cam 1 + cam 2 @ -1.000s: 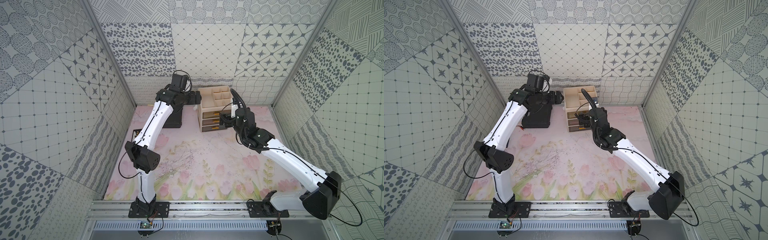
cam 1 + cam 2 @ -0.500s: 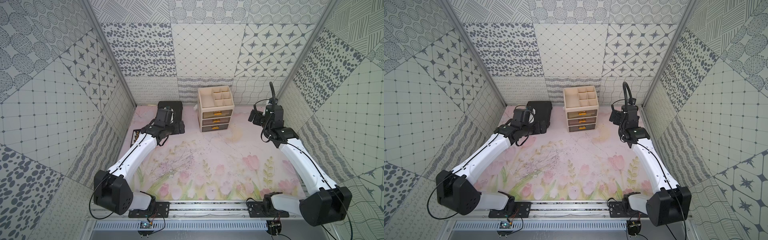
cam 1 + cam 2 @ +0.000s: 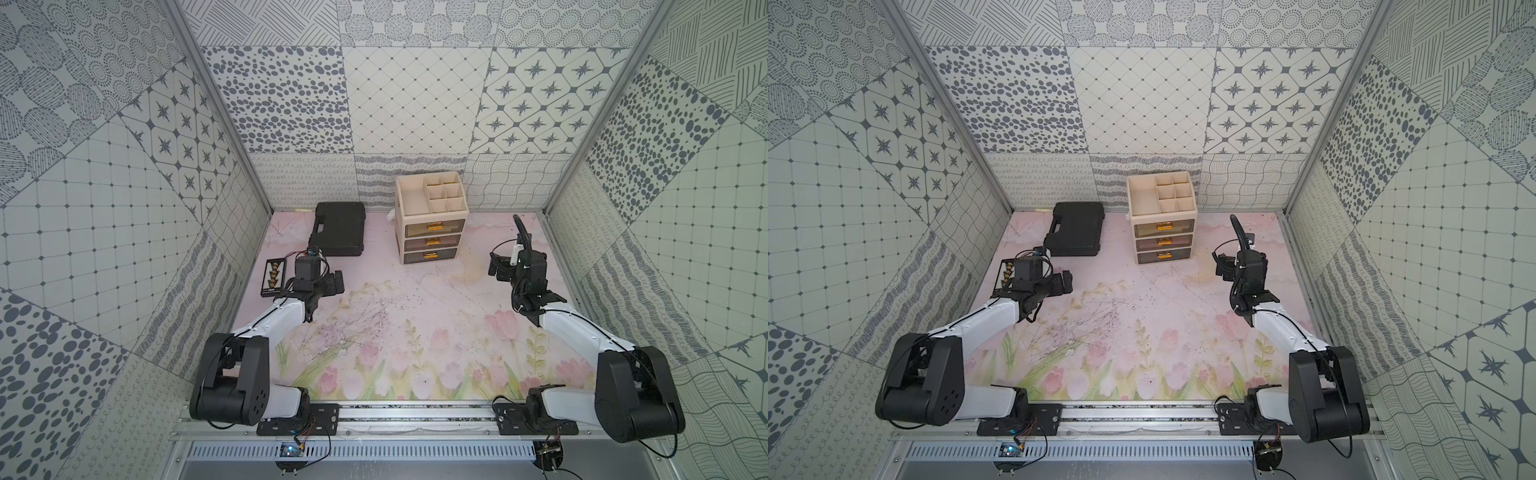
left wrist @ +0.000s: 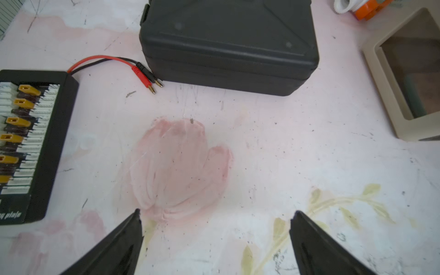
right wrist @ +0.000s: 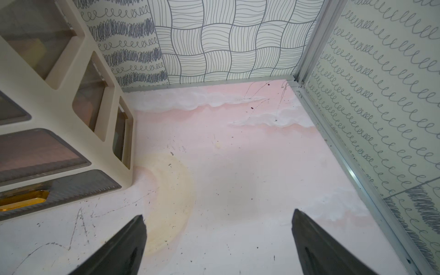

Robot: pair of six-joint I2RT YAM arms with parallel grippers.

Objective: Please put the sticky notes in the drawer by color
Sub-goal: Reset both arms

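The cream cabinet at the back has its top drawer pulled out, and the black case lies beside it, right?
Not quite: all three drawers of the cream cabinet are shut, as both top views show. The black case does lie beside it.

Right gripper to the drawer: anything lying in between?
Nothing: only bare mat between the right gripper and the drawer, seen in the right wrist view.

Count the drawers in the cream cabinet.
3, stacked in the cabinet: top drawer, middle drawer, bottom drawer, all apparently shut. None seem hidden.
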